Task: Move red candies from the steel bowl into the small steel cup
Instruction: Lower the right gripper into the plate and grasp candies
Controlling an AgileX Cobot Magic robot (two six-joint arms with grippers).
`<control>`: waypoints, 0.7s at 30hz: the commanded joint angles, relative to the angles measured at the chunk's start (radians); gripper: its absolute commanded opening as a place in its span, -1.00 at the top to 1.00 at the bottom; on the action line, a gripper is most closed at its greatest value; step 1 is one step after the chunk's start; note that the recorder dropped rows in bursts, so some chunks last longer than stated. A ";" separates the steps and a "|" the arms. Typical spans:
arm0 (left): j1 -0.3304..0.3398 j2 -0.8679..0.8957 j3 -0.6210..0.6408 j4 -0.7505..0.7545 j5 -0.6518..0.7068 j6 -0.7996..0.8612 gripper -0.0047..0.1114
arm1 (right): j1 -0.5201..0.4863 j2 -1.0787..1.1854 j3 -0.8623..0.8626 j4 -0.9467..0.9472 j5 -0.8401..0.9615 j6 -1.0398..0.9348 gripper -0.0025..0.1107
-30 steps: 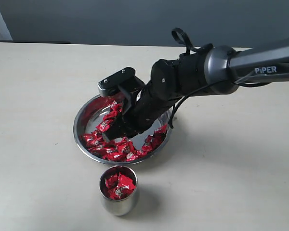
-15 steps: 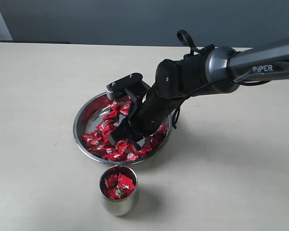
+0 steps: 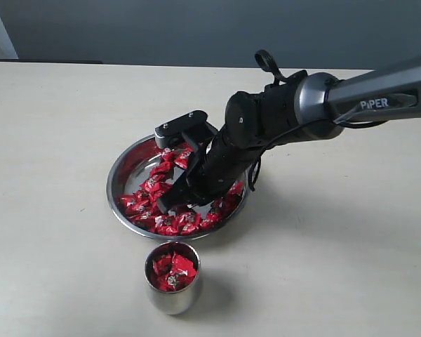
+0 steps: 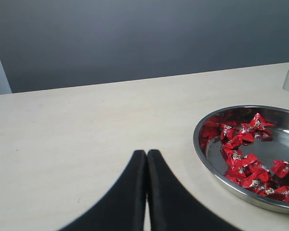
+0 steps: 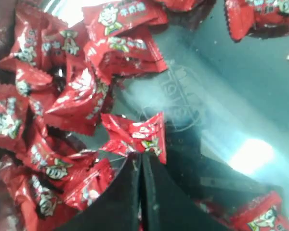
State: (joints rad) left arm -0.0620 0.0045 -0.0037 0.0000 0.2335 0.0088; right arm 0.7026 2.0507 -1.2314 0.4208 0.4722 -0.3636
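The steel bowl [image 3: 116,175] holds many red candies [image 3: 151,186] around a bare middle. My right gripper [image 3: 170,203] reaches down into it from the right, fingertips among the candies on the near side. Up close, the right gripper [image 5: 140,155] is shut, its tips pinching the edge of one red candy [image 5: 137,132] that lies on the bowl's shiny floor [image 5: 207,96]. The small steel cup [image 3: 172,298] stands just in front of the bowl with several red candies [image 3: 172,270] inside. My left gripper [image 4: 146,153] is shut and empty over bare table, well to the left of the bowl.
The pale tabletop [image 3: 56,126] stretches around bowl and cup. A dark grey wall [image 3: 196,28] runs behind the table's far edge. The right arm's black wrist and cable loop [image 3: 266,60] hang over the bowl's right half.
The right gripper has shifted slightly right and sunk lower into the bowl, and its jaws have closed on a candy. Bowl and cup stay put.
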 commanded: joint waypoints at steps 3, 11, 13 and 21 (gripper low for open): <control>-0.001 -0.004 0.004 -0.005 -0.003 0.000 0.91 | -0.005 -0.005 -0.001 0.004 -0.110 0.001 0.97; -0.001 -0.004 0.004 -0.005 -0.003 0.000 0.91 | -0.005 -0.021 -0.001 0.004 -0.065 -0.084 0.52; -0.001 -0.004 0.004 -0.005 -0.003 0.000 0.91 | -0.005 -0.021 -0.001 0.009 -0.053 -0.089 0.27; -0.001 -0.004 0.004 -0.005 -0.003 0.000 0.91 | -0.005 -0.001 -0.001 0.036 -0.095 -0.089 0.21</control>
State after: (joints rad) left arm -0.0620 0.0045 -0.0037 0.0000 0.2335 0.0088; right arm 0.7026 2.0386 -1.2314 0.4474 0.3912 -0.4451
